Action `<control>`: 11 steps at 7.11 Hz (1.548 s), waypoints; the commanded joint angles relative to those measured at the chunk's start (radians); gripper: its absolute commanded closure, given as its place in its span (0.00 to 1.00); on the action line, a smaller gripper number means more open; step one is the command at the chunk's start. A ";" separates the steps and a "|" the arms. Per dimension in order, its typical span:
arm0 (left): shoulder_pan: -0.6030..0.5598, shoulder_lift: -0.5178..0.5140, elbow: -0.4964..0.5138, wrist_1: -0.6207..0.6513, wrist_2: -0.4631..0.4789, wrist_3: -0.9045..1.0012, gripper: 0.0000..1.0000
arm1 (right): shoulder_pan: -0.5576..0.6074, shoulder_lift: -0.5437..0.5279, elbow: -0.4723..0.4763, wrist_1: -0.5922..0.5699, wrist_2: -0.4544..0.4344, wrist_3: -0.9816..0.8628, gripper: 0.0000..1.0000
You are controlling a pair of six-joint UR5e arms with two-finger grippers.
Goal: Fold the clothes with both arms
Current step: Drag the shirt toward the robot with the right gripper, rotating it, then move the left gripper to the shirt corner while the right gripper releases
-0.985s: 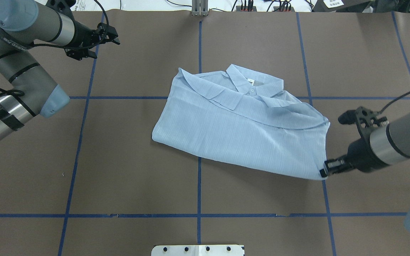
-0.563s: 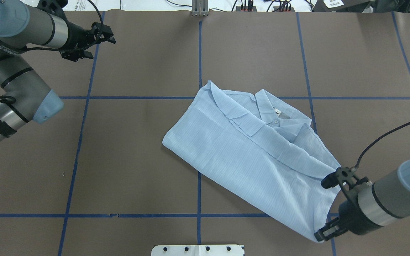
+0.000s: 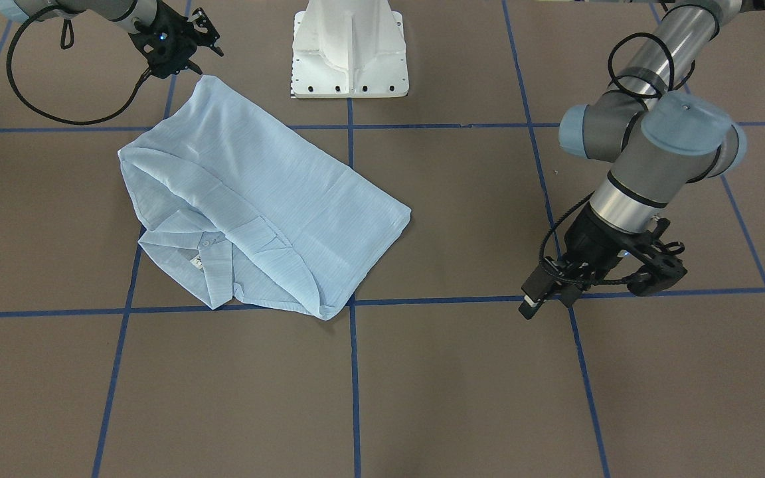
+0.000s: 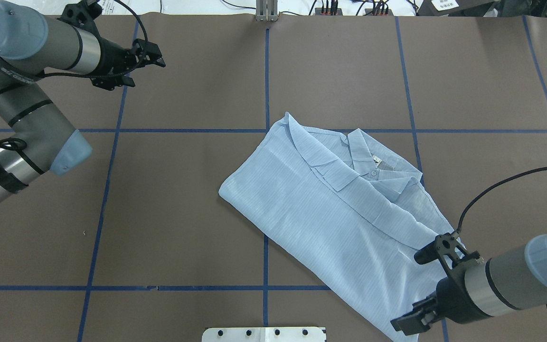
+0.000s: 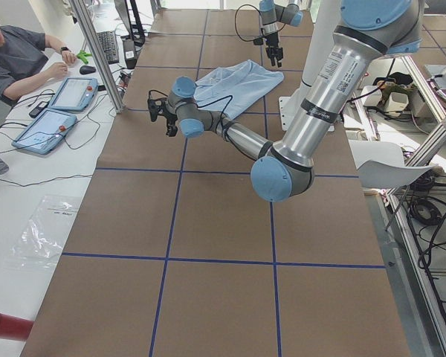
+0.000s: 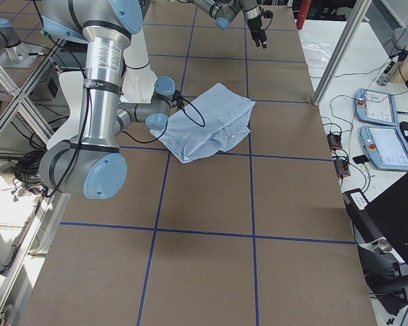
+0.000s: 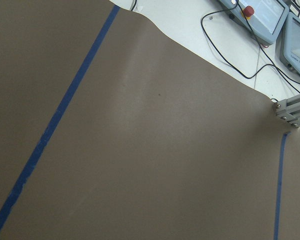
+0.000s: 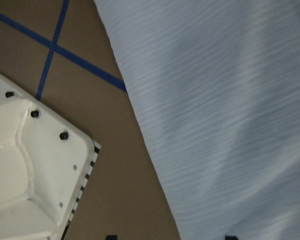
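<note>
The folded shirt lies diagonally on the brown tabletop, collar up, toward the robot's right. The right end effector is opening above its near corner. The left end effector hovers well apart, fingers wide open, holding nothing.

The shirt, right of centre in the overhead frame, is pale light blue with faint fine pinstripes and a white button at the collar; the table beneath it is dull brown, crossed by a grid of dark blue tape lines. The arms are grey and silver with pale blue joint caps; the left gripper at upper left and the right gripper at lower right are black, as are the cables; the pedestal base at top centre of the front-facing frame is white.
</note>
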 commanded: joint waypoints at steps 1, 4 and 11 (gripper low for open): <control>0.126 -0.041 -0.076 0.165 0.013 -0.078 0.01 | 0.135 0.065 -0.011 0.015 -0.100 -0.002 0.00; 0.310 -0.085 -0.094 0.243 0.104 -0.128 0.04 | 0.249 0.134 -0.017 0.008 -0.105 -0.002 0.00; 0.407 -0.075 -0.078 0.272 0.116 -0.123 0.17 | 0.288 0.144 -0.015 0.010 -0.105 0.000 0.00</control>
